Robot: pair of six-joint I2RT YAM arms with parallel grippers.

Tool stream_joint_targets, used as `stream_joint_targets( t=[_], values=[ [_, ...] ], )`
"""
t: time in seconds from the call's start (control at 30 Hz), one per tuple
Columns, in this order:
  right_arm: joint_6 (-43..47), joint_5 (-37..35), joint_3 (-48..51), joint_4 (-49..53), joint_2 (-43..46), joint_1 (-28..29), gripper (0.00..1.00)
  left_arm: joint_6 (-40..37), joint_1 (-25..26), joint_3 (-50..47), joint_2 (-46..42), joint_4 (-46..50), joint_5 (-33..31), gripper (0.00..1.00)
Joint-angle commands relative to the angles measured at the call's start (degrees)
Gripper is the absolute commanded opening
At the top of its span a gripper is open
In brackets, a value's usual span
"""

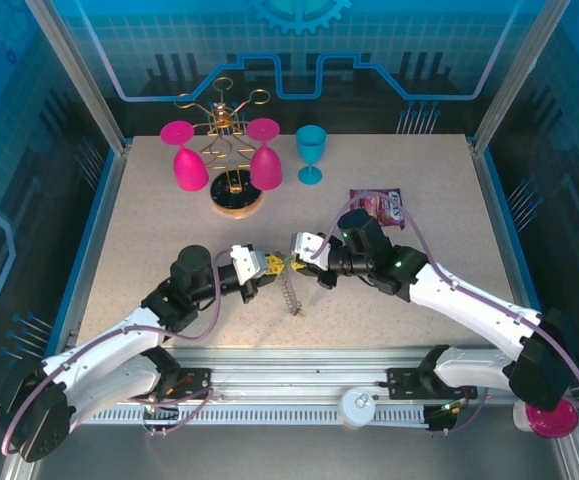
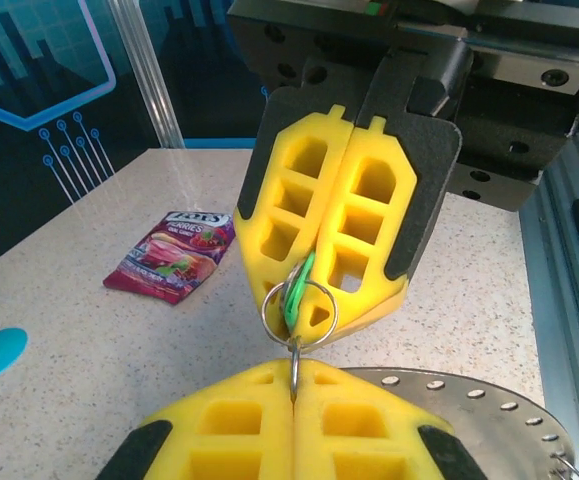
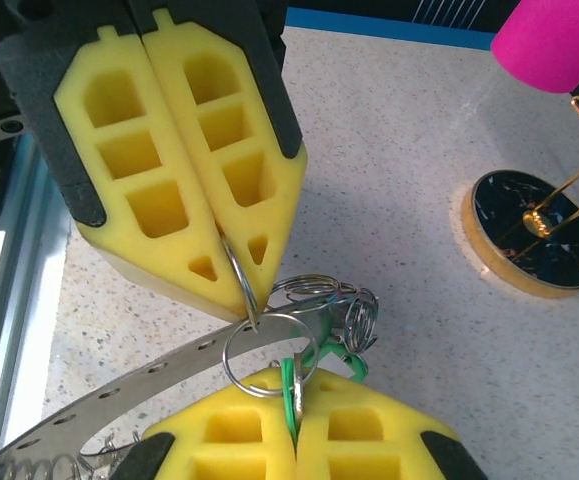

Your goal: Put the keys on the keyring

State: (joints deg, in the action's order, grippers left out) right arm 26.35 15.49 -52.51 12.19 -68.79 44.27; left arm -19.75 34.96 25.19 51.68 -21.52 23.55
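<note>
Hanging just below the point where both grippers meet, the keyring (image 1: 291,295) is seen edge-on from above as a ridged, coil-like strip, over the middle of the table (image 1: 149,230) toward its near edge. From the left wrist, its flat band, pierced with small holes, is seen low and to the right of the left gripper (image 2: 293,385). The yellow pads of that gripper are pressed together, and a thin wire loop (image 2: 294,358) is pinched upright between their tips. A small split ring (image 2: 265,315) is linked to the top of this wire.

The right gripper (image 3: 291,405) is set tip to tip against the left one. Its pads are likewise closed and are clamped on the green key (image 3: 290,385), whose plastic head is nipped in the seam. Whether the green key is passed through the small split ring or only lies against it cannot be told. Just beside the ring, on the side toward the rack, a bunch of further wire rings (image 3: 334,300) is gathered, with more green plastic beneath it. Whether the wire loop is joined to the keyring cannot be made out.

Further back on the table, a snack packet (image 1: 377,205), a teal goblet (image 1: 311,155) and a gold rack (image 1: 235,190) with two pink glasses (image 1: 184,160) hung upside down are seen well apart from both grippers.
</note>
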Motion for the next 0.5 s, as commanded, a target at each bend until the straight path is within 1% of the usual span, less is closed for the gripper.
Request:
stream_joint_targets(
  t=[0.0,0.3,0.37,0.4,0.43,0.47],
  values=[
    [3.83,-5.42,-3.23,5.42,0.05,0.23,0.0,-2.05,-0.07,1.84,-0.47,4.09,-2.08,0.0],
    [7.21,-9.06,-8.67,9.65,-2.41,3.72,0.0,-3.02,0.0,2.67,2.1,5.44,-2.85,0.0],
    [7.18,-9.74,-9.33,10.02,-2.79,3.96,0.0,-3.05,-0.04,2.52,2.28,5.02,-3.13,0.09],
    [7.27,-10.22,-9.67,10.27,-2.88,3.98,0.0,-3.13,-0.06,2.34,2.25,4.69,-3.48,0.16],
    [7.23,-10.67,-9.95,10.52,-2.99,4.02,0.0,-3.17,-0.02,2.03,1.99,4.33,-3.96,0.27],
    [7.31,-10.95,-10.24,10.81,-3.13,4.05,0.0,-3.03,-0.06,1.74,1.77,4.02,-4.47,0.34]
  ],
)
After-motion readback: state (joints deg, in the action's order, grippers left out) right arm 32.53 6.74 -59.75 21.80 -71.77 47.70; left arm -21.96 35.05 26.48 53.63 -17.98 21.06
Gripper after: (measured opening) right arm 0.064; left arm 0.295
